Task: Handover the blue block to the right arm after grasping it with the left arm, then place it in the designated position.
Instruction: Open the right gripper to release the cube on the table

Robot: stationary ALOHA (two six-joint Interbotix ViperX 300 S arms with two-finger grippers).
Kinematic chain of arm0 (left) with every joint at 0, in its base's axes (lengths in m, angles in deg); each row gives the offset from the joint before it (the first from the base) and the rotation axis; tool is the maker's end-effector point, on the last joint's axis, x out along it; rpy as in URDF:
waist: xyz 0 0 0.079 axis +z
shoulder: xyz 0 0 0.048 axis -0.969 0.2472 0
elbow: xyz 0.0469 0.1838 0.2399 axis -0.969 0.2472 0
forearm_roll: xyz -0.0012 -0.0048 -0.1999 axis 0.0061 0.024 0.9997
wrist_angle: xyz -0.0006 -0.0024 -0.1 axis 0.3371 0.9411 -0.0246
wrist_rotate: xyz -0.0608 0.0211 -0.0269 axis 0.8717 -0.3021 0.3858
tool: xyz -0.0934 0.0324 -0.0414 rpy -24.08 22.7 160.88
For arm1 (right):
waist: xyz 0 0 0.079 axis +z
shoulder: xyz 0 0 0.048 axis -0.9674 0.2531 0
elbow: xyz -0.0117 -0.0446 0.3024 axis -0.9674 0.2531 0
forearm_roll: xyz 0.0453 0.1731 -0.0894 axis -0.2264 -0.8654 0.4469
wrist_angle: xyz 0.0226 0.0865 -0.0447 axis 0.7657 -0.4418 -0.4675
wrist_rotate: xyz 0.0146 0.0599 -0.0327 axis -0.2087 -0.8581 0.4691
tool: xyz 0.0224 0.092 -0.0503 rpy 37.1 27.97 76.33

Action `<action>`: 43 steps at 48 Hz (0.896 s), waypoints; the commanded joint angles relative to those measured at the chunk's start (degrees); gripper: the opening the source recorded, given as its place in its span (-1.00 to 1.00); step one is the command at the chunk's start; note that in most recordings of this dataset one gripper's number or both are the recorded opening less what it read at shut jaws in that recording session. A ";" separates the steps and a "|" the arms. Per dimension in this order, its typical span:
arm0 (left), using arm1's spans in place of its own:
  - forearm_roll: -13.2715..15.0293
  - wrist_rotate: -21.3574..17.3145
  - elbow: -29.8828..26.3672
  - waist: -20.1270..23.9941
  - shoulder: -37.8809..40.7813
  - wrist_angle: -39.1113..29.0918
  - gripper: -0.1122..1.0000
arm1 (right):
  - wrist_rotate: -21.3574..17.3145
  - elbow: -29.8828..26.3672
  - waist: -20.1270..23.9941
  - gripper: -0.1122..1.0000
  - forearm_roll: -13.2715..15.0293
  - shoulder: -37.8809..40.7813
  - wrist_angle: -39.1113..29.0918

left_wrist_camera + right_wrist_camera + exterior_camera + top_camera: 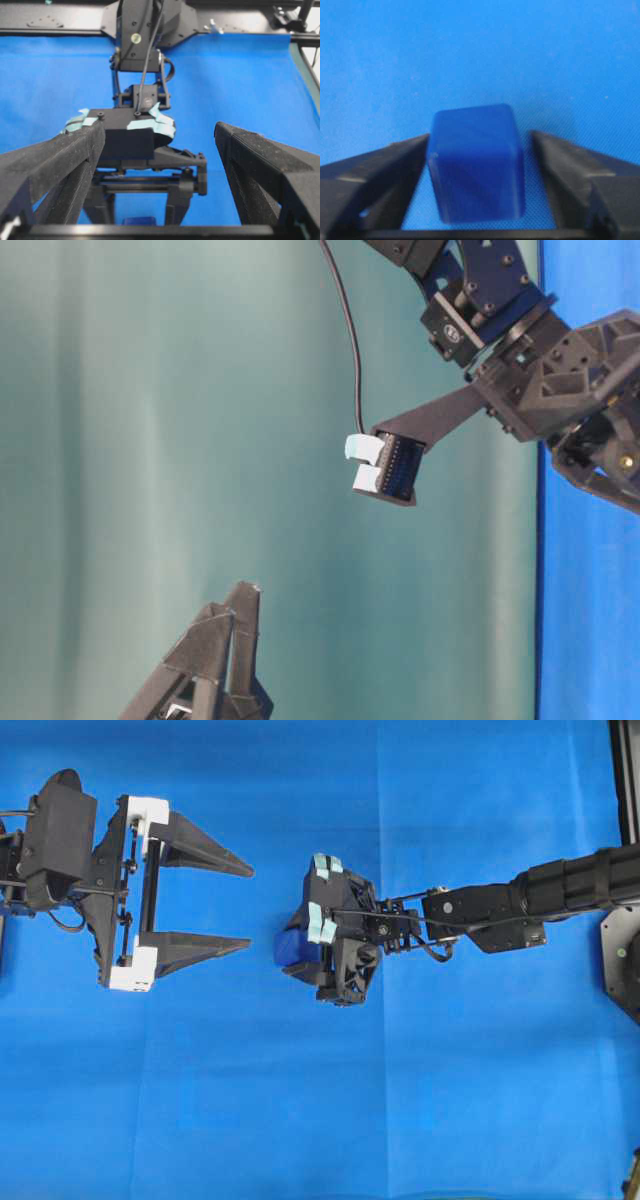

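Blue block (477, 162) between right arm's (300, 945) parted jaws.

Black arms (560, 885), white-bracketed claw (245, 907)

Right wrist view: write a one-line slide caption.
Blue block sits between the open fingers of the right end effector, gaps visible on both sides, over blue cloth.

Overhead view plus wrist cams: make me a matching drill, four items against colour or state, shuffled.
Items:
1 left tool
2 right tool
3 block
4 cloth

Descriptions:
A dark blue, sits inside the right tool's span
B white brackets, wide open, holding nothing
C pale teal trim, pointing down at the table
D bright blue, spread under both arms

Pairs: 1-B, 2-C, 3-A, 4-D
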 commanded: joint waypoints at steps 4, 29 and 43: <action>0.00 0.00 -1.32 -0.18 -0.97 0.53 0.88 | 0.09 -0.70 -0.09 0.87 -0.26 -0.97 -0.44; 0.00 -0.09 -1.41 -0.18 -1.05 0.53 0.88 | 0.18 0.26 0.44 0.74 -0.18 -11.69 -8.61; 0.00 -0.09 -1.58 -0.18 -1.05 0.53 0.88 | 0.44 1.23 0.79 0.74 0.09 -22.76 -17.49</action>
